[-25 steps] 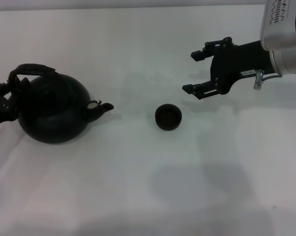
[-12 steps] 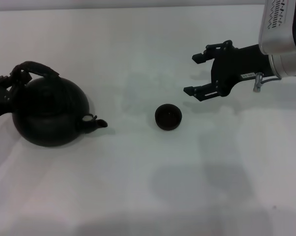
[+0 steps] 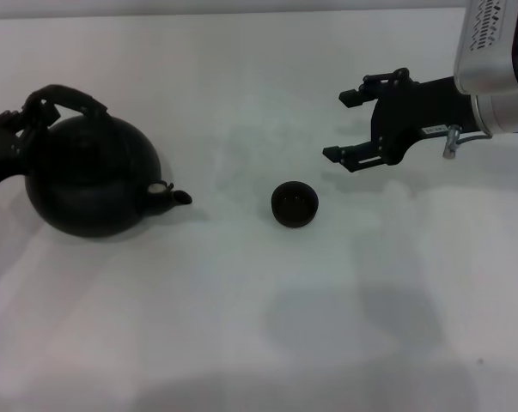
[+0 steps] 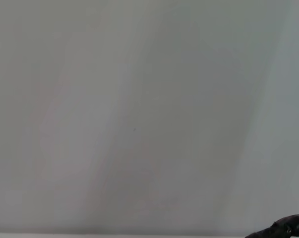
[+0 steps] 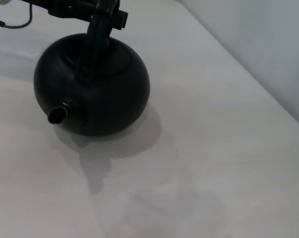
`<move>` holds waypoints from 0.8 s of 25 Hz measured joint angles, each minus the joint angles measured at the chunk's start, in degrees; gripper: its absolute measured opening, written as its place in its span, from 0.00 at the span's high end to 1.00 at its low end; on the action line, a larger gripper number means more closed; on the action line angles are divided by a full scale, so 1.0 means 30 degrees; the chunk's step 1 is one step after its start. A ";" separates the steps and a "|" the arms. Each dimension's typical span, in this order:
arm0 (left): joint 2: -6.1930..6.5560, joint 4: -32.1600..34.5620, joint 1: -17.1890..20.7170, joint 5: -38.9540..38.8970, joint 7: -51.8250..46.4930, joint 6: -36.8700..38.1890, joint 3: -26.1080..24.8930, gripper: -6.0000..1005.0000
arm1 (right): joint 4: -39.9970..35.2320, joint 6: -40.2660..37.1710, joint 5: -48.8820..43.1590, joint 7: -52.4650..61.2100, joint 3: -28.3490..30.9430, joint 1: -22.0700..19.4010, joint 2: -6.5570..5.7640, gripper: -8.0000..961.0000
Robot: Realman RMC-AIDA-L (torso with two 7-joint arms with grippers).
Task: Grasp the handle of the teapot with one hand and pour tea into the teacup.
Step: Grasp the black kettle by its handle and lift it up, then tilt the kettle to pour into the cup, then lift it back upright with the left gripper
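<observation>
The black round teapot point(image 3: 91, 178) is at the left of the white table, its stubby spout point(image 3: 174, 195) pointing toward the teacup point(image 3: 294, 204). My left gripper point(image 3: 28, 118) is shut on the left end of the arched handle point(image 3: 71, 95). The right wrist view shows the teapot point(image 5: 94, 87) with its spout point(image 5: 57, 115) and the left gripper point(image 5: 102, 21) clamped on the handle point(image 5: 96, 47) above the lid. The small black teacup stands at the table's middle, apart from both grippers. My right gripper point(image 3: 351, 123) hovers open, up and to the right of the cup.
The white table point(image 3: 241, 326) spreads around both objects. In the left wrist view only a pale surface and a dark sliver point(image 4: 287, 227) at one corner show. A wall edge point(image 5: 268, 59) lies beyond the teapot in the right wrist view.
The teapot has shifted with the left gripper on its handle: the handle rose, the body swung and the spout dipped, then came back up. The right gripper barely moved.
</observation>
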 joint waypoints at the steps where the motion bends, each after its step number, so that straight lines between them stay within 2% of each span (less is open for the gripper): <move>1: -0.0008 0.0344 -0.0143 0.0137 -0.0381 -0.0231 0.0074 0.82 | -0.0078 -0.0090 0.0143 -0.0066 0.0013 -0.0010 -0.0007 0.12; 3: -0.0011 0.0830 -0.0269 0.0226 -0.0899 -0.0669 0.0417 0.82 | -0.0254 -0.0286 0.0645 -0.0371 0.0107 -0.0069 -0.0031 0.12; 6: -0.0019 0.2167 -0.0348 0.0250 -0.2039 -0.1899 0.1806 0.82 | -0.0579 -0.0586 0.1578 -0.1040 0.0410 -0.0220 -0.0059 0.12; 13: 0.0081 0.6376 -0.0378 0.0429 -0.5511 -0.4991 0.6010 0.82 | -0.1376 -0.1720 0.4635 -0.3400 0.1389 -0.1232 -0.0074 0.12; 20: 0.0080 0.9726 -0.1067 0.2925 -0.9627 -0.6172 0.7784 0.82 | -0.2663 -0.1618 0.6438 -0.5207 0.2545 -0.1617 -0.0112 0.12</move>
